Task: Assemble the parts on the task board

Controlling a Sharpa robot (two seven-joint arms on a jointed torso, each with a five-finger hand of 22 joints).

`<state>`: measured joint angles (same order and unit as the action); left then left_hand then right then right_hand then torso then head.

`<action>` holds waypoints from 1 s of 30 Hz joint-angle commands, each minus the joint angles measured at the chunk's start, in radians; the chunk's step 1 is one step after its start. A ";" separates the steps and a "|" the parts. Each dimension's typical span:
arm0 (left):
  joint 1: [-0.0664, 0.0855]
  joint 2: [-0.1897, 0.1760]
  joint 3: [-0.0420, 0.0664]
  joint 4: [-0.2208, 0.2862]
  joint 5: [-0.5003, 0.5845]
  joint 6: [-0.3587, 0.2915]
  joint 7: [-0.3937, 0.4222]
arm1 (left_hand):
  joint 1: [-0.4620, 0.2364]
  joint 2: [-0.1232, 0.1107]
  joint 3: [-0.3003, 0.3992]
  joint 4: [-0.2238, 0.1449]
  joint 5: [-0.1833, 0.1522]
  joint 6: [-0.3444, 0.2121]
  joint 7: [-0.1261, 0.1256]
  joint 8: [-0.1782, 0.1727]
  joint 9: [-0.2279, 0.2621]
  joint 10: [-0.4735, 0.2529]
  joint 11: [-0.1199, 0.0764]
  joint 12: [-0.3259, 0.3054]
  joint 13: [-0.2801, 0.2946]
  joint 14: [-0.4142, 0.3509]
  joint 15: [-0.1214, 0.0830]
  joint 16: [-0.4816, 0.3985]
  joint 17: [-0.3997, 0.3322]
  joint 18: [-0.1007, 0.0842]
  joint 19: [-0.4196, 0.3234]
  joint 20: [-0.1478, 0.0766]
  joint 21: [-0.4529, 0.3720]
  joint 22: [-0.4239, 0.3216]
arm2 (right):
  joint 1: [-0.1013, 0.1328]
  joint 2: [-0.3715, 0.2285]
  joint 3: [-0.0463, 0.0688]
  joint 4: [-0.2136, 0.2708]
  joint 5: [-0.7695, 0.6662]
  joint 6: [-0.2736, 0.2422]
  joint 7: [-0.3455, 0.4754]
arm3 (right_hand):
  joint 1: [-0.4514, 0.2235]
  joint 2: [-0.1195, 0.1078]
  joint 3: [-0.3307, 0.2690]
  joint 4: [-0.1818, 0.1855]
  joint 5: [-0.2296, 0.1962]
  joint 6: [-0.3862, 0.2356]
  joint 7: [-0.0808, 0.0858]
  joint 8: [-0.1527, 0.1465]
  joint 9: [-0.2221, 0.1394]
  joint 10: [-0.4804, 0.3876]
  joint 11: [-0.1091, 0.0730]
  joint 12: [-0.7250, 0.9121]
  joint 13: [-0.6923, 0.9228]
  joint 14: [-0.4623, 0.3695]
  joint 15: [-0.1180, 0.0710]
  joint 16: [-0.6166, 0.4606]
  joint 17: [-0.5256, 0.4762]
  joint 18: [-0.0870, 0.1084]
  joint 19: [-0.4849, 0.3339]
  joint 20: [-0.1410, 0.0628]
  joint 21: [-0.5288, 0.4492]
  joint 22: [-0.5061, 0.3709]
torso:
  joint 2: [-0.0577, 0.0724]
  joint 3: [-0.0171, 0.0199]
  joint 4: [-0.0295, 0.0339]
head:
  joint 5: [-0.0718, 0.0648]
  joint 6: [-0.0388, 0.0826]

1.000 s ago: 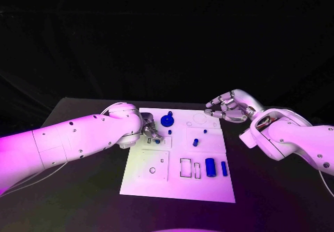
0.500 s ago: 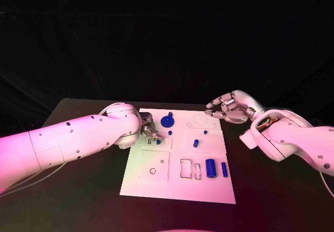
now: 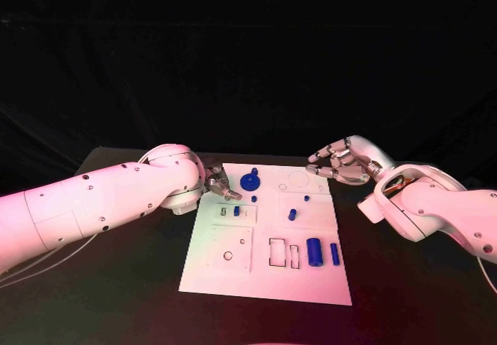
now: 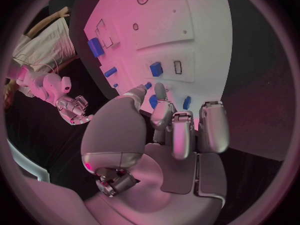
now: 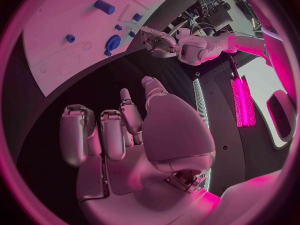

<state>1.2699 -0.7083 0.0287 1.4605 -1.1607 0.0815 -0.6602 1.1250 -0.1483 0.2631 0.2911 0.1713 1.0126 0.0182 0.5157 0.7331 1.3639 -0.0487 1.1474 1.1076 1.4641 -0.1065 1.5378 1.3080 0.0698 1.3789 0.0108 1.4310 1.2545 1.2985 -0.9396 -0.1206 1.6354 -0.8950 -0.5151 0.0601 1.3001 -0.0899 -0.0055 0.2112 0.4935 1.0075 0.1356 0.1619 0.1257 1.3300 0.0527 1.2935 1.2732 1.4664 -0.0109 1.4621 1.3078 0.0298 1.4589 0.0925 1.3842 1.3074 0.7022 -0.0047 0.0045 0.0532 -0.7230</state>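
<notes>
Left hand (image 3: 218, 180) has lifted off the small blue block (image 3: 237, 211), now seated in its task board (image 3: 233, 267) slot.
Both hands hold nothing, fingers loosely curled; right hand (image 3: 340, 163) hovers off the far corner. Next pick, likely the blue knob (image 3: 251, 180), wants wider-spread fingers.

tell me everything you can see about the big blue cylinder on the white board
The big blue cylinder is a smooth, solid-looking deep blue piece, plastic by its look, the thickest of the blue parts. It lies on its side on the task board, in the near right area as the head view shows it, its long axis running front to back. A thinner blue rod lies apart on its right and an outlined slot on its left. Neither hand touches it.
</notes>
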 commanded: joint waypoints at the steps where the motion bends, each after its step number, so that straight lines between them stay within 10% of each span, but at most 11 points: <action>1: 0.015 -0.004 0.004 -0.009 0.066 -0.011 0.010 | 0.028 0.000 0.000 0.001 0.005 -0.018 0.011 -0.021 -0.013 -0.033 0.010 -0.052 -0.052 0.094 0.014 -0.001 0.226 0.007 -0.024 0.005 -0.021 -0.037 | -0.001 0.000 0.000 -0.001 -0.002 0.011 0.006 | -0.011 0.001 -0.006 -0.001 0.005 -0.007 0.000 0.004 0.001 -0.007 0.001 -0.006 -0.001 0.058 -0.007 -0.004 0.078 0.019 -0.007 -0.001 -0.005 0.151 | -0.001 0.0010 0.0009 | 0.001 0.001; 9: 0.047 0.030 0.008 -0.127 0.066 0.004 0.028 | 0.036 -0.010 -0.002 0.002 0.004 -0.059 0.046 -0.094 -0.067 -0.074 0.039 -0.112 -0.115 0.091 0.038 -0.009 0.218 0.012 -0.041 0.022 -0.040 -0.065 | -0.001 0.004 0.000 -0.007 -0.002 0.012 0.006 | -0.011 0.001 -0.006 -0.001 0.005 -0.007 0.000 0.004 0.001 -0.007 0.001 -0.006 -0.001 0.058 -0.007 -0.004 0.078 0.019 -0.007 -0.001 -0.005 0.151 | 0.001 -0.0007 -0.0003 | 0.009 0.008; 30: 0.046 0.126 -0.024 -0.322 0.032 0.079 0.024 | -0.019 0.001 -0.110 0.003 0.003 -0.019 0.045 -0.126 -0.109 -0.053 0.041 -0.073 -0.091 0.094 0.041 -0.002 0.225 0.006 -0.016 0.029 -0.024 -0.029 | -0.006 0.008 0.000 -0.009 -0.002 0.014 0.007 | -0.011 0.001 -0.006 -0.001 0.005 -0.007 0.000 0.004 0.001 -0.007 0.001 -0.006 -0.001 0.058 -0.007 -0.005 0.077 0.019 -0.007 -0.001 -0.005 0.151 | 0.004 -0.0011 -0.0025 | 0.011 0.003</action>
<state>1.3161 -0.5870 0.0042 1.1427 -1.1248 0.1258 -0.6435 1.1099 -0.1474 0.1567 0.2940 0.1713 0.9886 0.0644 0.3914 0.6248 1.3043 -0.0091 1.0689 1.0154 1.4653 -0.0729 1.5297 1.3076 0.0697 1.3562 0.0411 1.4031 1.2248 1.2936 -0.9324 -0.1211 1.6260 -0.8937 -0.5140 0.0600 1.3001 -0.0899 -0.0055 0.2112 0.4935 1.0075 0.1356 0.1619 0.1254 1.3301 0.0527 1.2935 1.2731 1.4664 -0.0109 1.4621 1.3075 0.0298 1.4590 0.0925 1.3842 1.3081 0.7059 -0.0062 0.0022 0.0639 -0.7198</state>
